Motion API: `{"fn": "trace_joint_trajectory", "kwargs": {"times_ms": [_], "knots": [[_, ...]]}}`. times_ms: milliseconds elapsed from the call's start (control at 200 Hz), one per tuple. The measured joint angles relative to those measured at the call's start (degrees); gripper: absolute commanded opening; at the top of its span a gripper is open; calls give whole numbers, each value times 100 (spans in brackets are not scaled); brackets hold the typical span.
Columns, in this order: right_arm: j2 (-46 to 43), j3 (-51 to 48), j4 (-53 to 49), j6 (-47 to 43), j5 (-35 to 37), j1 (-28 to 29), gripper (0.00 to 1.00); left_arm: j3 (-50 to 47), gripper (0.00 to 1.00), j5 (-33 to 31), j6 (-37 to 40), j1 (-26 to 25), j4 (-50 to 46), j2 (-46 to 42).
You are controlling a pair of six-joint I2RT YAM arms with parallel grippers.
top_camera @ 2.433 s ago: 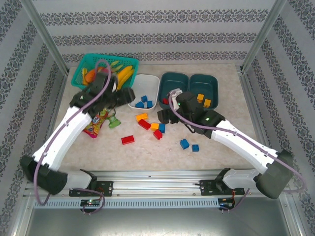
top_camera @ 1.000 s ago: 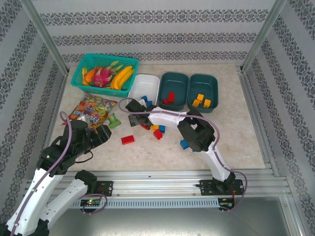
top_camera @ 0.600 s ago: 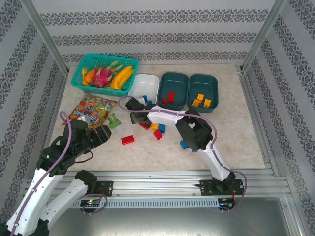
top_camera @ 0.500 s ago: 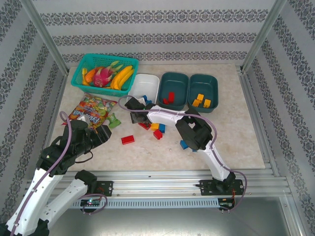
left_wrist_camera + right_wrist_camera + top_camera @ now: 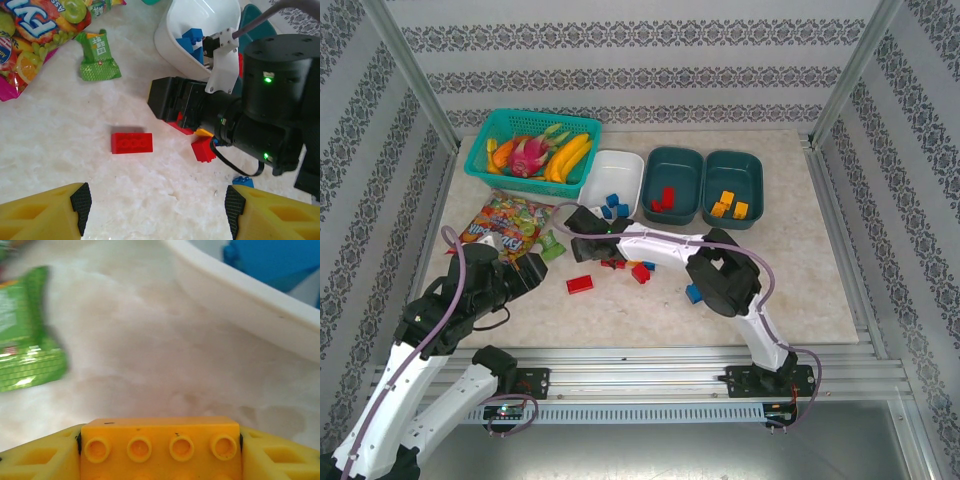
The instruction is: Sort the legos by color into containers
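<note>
Between the right jaws, seemingly gripped: orange lego [image 5: 160,446].

In the left wrist view, look toward 11 o'clock: the snack bag [image 5: 30,45] shows cut-off white letters, roughly "FI" and "ASS". The green sachet [image 5: 98,56] beside it carries small characters too blurred to read.

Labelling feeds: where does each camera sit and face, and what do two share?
Top external: above, behind, facing down at the table; left arm, right arm.
Left wrist: looks down at a red brick; open left gripper below.
Right wrist: low, facing the white tub; right gripper clamps an orange brick.
Wrist views share that tub.
</note>
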Motion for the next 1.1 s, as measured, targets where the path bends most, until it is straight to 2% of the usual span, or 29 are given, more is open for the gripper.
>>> {"fn": "trace_joint_trajectory", "kwargs": {"times_ms": [195, 375, 475, 565, 659, 774, 859, 1104], "knots": [[-535, -153, 125, -13, -114, 144, 47, -17, 74, 142, -2, 0, 269, 205], [-1707, -767, 103, -116, -59, -136, 48, 35, 74, 529, 13, 0, 817, 802], [-2573, -1193, 114, -175, -44, -717, 48, 293, 75, 750, 81, -31, 1145, 1362], [-3268, -1572, 111, -197, -39, -1593, 48, 669, 75, 927, 234, -136, 1495, 1965], [-3593, -1853, 118, -192, -55, -2549, 47, 1134, 75, 1102, 431, -358, 1873, 2625], [-3421, -1912, 50, -153, -212, -3488, 47, 1665, 75, 1296, 634, -728, 2378, 3486], [-2957, -1764, -37, -101, -356, -4015, 47, 2013, 75, 1388, 743, -988, 2662, 4120], [-966, -177, -529, -2, -601, -4712, 48, 2712, 75, 1484, 857, -1224, 3093, 5274]]}}
